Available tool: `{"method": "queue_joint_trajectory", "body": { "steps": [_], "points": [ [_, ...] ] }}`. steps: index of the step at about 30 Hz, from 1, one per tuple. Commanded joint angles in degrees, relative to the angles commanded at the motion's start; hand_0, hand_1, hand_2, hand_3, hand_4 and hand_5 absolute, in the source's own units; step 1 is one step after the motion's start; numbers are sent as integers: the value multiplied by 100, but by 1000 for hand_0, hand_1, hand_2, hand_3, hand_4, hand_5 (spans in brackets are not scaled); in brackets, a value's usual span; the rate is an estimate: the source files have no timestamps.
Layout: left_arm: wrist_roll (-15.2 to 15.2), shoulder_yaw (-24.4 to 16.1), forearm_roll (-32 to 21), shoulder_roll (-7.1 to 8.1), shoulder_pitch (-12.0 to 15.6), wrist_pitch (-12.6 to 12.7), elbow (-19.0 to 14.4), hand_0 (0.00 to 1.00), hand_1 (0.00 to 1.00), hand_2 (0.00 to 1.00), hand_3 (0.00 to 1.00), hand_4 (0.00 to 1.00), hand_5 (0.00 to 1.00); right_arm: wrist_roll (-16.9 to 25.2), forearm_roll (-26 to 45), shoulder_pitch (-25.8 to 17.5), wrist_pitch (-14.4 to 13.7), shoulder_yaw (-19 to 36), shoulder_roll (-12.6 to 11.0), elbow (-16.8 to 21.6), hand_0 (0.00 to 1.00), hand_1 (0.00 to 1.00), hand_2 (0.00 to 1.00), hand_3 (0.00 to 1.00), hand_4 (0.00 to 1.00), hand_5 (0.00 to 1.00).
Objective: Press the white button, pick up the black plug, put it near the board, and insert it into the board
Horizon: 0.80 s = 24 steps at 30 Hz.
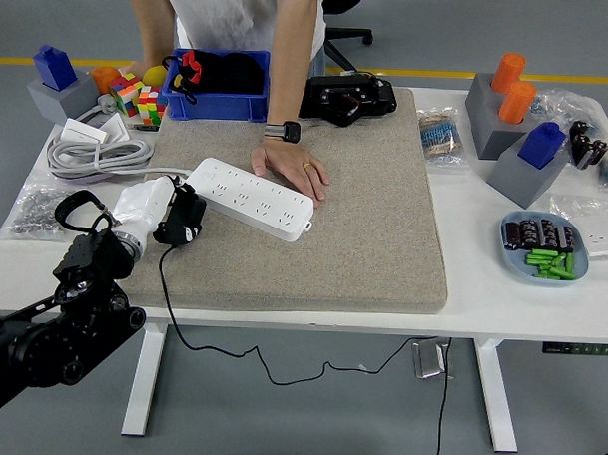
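**Plug in hand at the strip's left end**

At the left edge of the grey mat, my left robot hand is closed around the black plug, pinching it between white fingers. The plug sits just beside the left end of the white power strip, close to touching it, though I cannot tell whether its prongs are in a socket. Its black cord drops from the plug over the near edge of the table and trails to the floor. My black left arm comes in from the lower left corner.

The strip lies slantwise on the mat, its far end toward the upper left, its near end toward the middle. A person stands at the far side of the table, and one hand of theirs lies flat on the mat, touching the strip's long far edge; a watch is on that wrist.

Left of the mat lies a coiled grey cable, with a colour cube and a blue bin behind it. A black device rests at the mat's far edge. On the right side of the table stand grey blocks with orange and blue pieces, and a blue dish of small green and dark parts.
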Motion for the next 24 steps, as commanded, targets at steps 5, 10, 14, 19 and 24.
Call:
{"method": "queue_joint_trajectory", "body": {
  "steps": [5, 10, 14, 19, 24],
  "points": [
    [24, 1, -12, 1, 7, 12, -30, 291, 430, 489, 574, 640, 2, 13, 9, 1, -6, -14, -1, 5, 775, 648, 658, 614, 670, 437],
    [-6, 8, -23, -7, 5, 49, -47, 221, 322, 405, 545, 633, 2, 31, 17, 2, -19, -6, 2, 1, 775, 648, 657, 613, 669, 436],
    [-68, 15, -8, -9, 1, 100, -50, 221, 322, 405, 545, 633, 2, 50, 22, 3, -31, 1, 4, -2, 775, 648, 657, 613, 669, 436],
    [-246, 12, -33, -13, 5, 235, -53, 217, 274, 321, 461, 579, 2, 72, 29, 3, -45, -7, 9, -2, 775, 648, 655, 611, 669, 437],
    [-448, 6, -103, -15, 18, 351, -70, 213, 248, 290, 407, 556, 2, 91, 39, 2, -55, -17, 12, 1, 775, 647, 655, 610, 669, 438]
  ]
}}
